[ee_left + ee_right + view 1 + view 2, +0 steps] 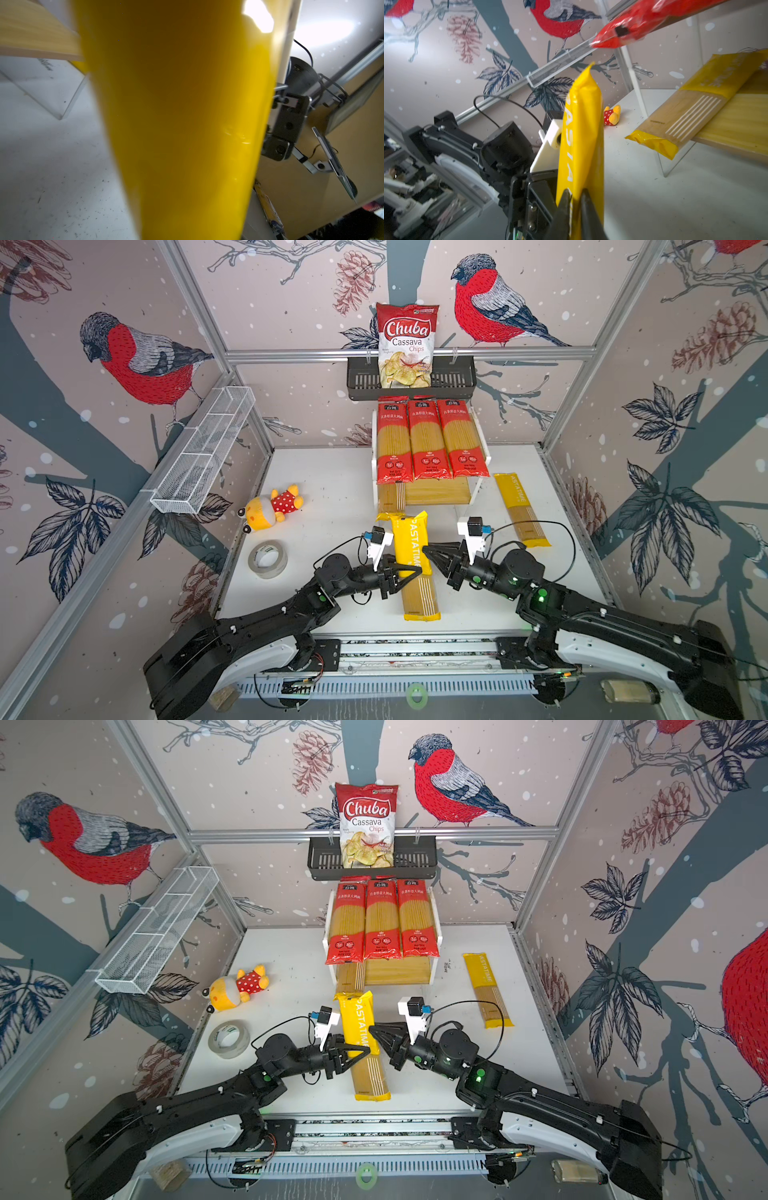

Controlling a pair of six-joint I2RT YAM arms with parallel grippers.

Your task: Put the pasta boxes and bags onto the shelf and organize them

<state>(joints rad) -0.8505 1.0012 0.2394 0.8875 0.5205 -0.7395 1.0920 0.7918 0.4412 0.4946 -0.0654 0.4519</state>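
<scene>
A yellow PASTATIME pack [409,547] [359,1023] hangs tilted above the table in front of the shelf [440,491], its top end near the lower board. My left gripper [417,570] is shut across its middle; the pack [187,124] fills the left wrist view and hides the jaws. My right gripper [426,549] [576,191] stands astride the pack's right edge, its jaws a little apart. Three red packs [428,441] lie side by side on the upper board. One yellow pack [392,495] lies on the lower board's left, another [521,510] on the table to the right.
A Chuba chips bag [407,344] stands in the black basket [457,381] above the shelf. A white mesh basket [203,448] hangs on the left wall. A plush toy [270,508] and a tape roll [267,559] lie on the table's left.
</scene>
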